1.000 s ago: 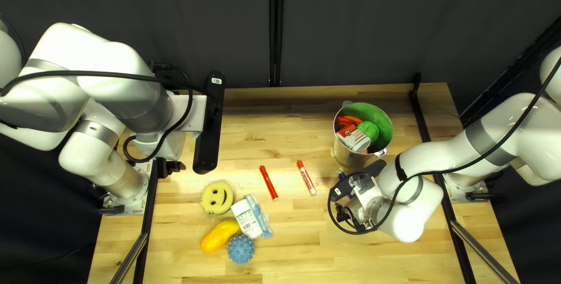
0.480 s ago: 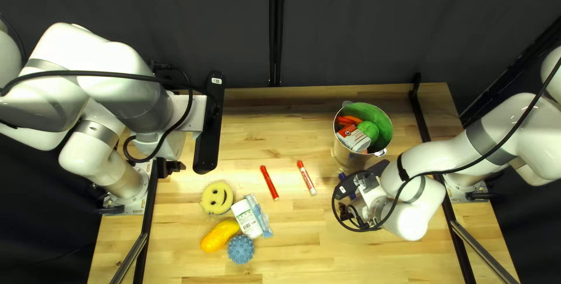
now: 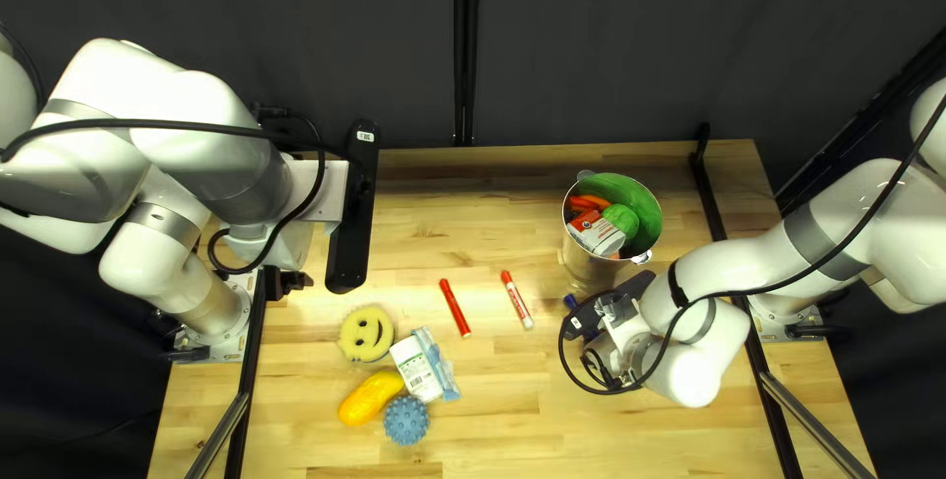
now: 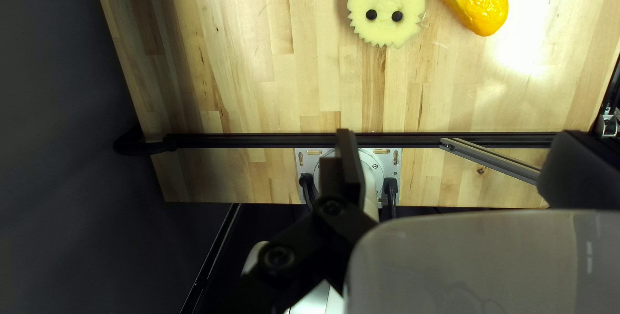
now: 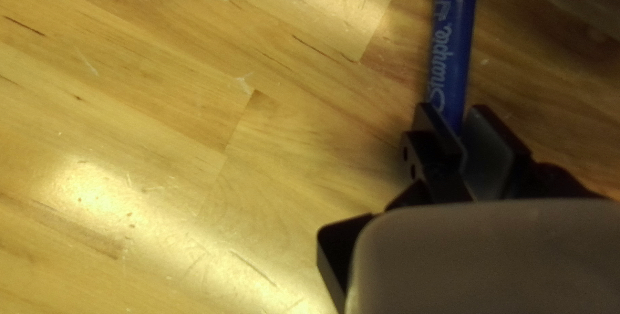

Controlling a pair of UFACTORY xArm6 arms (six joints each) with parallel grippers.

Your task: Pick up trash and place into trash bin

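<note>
A blue marker (image 5: 453, 57) lies on the wooden table close to the foot of the metal trash bin (image 3: 587, 265). My right gripper (image 5: 455, 120) is shut on it, a black finger pressing each side of the barrel. In the top left view only the blue marker's tip (image 3: 569, 302) sticks out from under the right gripper (image 3: 585, 324). The bin holds a green object, a red-and-white carton and something orange. My left gripper (image 4: 460, 159) is open and holds nothing; it hangs raised over the table's left side, the left gripper (image 3: 345, 279) far from the bin.
Two red markers (image 3: 453, 307) (image 3: 516, 299) lie mid-table. Near the front left are a yellow smiley sponge (image 3: 365, 332), a white packet (image 3: 423, 364), a yellow oval object (image 3: 369, 396) and a blue spiky ball (image 3: 406, 420). Black rails run along both side edges.
My right gripper has shut on the blue marker. The left arm has not moved.
</note>
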